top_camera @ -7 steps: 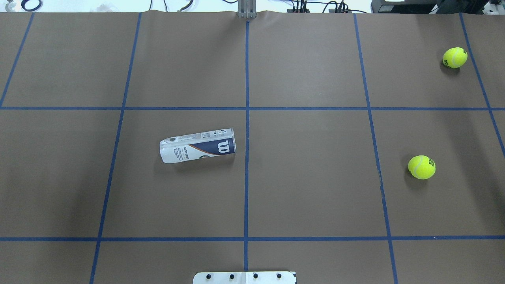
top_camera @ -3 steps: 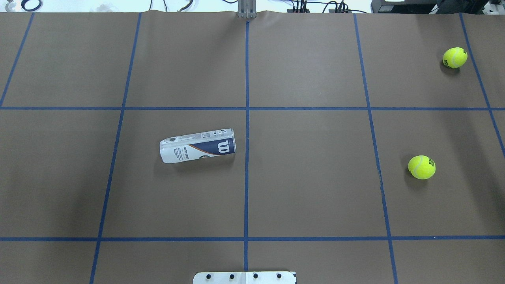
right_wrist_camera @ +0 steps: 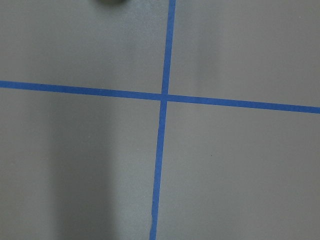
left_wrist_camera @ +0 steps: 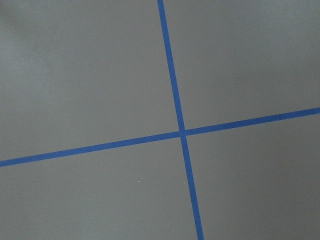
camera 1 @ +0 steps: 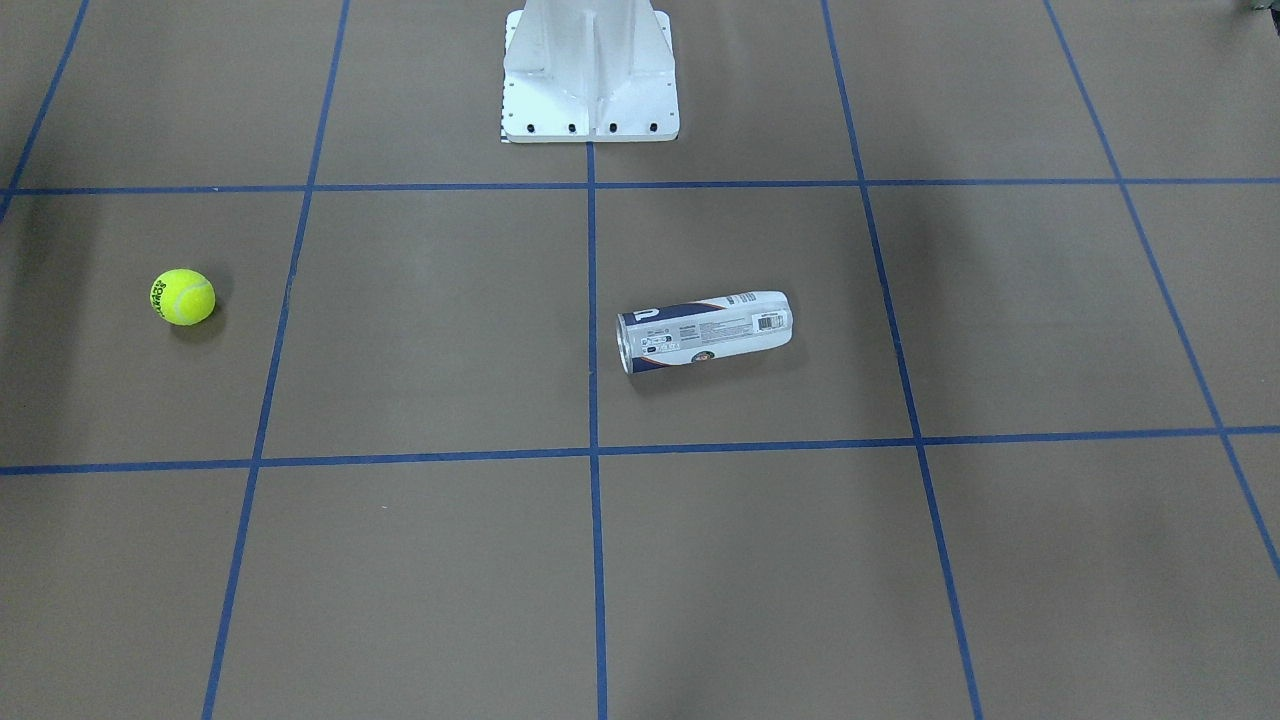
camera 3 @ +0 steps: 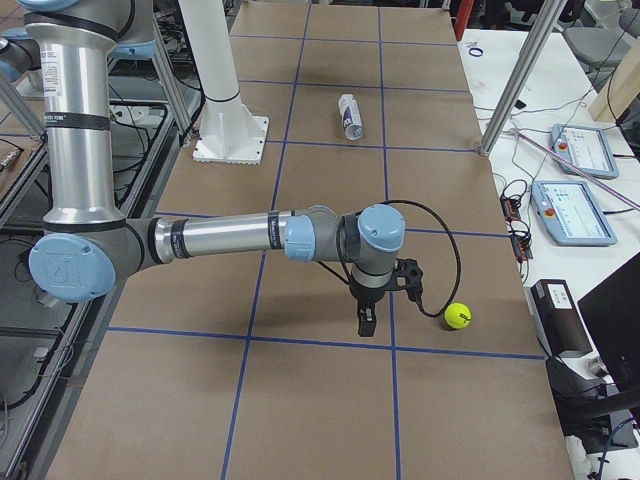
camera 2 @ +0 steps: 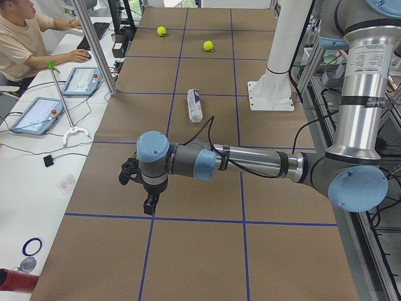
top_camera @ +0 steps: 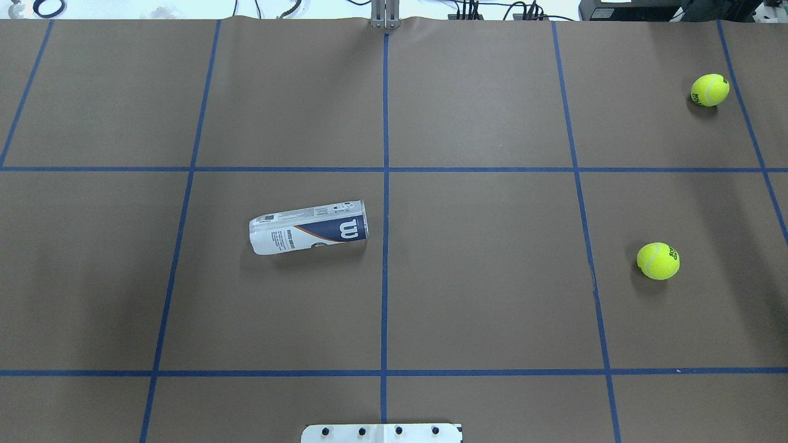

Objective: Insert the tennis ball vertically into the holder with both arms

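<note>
The holder (top_camera: 308,227) lies on its side left of the table's middle line, its open metal-rimmed end toward the centre; it also shows in the front view (camera 1: 705,330). One tennis ball (top_camera: 658,261) rests on the right side. A second tennis ball (top_camera: 710,90) sits at the far right corner. Neither gripper appears in the overhead or front views. The left gripper (camera 2: 149,205) hangs over bare paper at the table's left end. The right gripper (camera 3: 366,322) hangs at the right end beside a ball (camera 3: 458,316). I cannot tell whether either is open or shut.
The white pedestal base (camera 1: 590,80) stands at the robot's edge of the table. Blue tape lines grid the brown paper. A person (camera 2: 19,37) sits at a side desk with tablets (camera 2: 37,114). Both wrist views show only paper and tape.
</note>
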{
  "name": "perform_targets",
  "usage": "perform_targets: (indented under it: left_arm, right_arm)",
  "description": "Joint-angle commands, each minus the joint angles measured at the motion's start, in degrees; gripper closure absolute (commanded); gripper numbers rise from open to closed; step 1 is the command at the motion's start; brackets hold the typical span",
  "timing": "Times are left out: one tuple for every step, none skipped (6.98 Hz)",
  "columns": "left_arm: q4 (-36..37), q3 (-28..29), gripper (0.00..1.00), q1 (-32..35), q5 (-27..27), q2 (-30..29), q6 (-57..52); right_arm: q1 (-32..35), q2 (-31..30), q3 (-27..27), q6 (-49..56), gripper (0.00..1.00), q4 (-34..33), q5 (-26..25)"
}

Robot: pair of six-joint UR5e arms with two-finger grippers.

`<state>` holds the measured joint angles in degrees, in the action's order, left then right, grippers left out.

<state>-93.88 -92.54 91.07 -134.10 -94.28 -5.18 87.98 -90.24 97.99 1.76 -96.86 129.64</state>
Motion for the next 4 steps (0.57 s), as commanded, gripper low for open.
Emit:
perform_targets:
  left_arm:
    - [-0.8,0.7,0.0,-0.4,-5.5,-1.1,0.4]
    - [-1.4,0.1,0.0,-0.4,-7.3,-1.3,0.2]
    - [-6.3,-1.1,0.0,-0.5,-8.4,-2.0,1.6]
    - [-13.4,0.5,0.0,-2.9,-8.0,-6.5,4.3]
  right_arm:
    - [0.0,0.1,0.1,0.0,0.0,0.0,0.0]
    - [0.0,0.1,0.1,0.0,0.0,0.0,0.0]
    - [0.0,0.1,0.0,0.0,0.0,0.0,0.0]
    - [0.0,0.0,0.1,0.0,0.0,0.0,0.1]
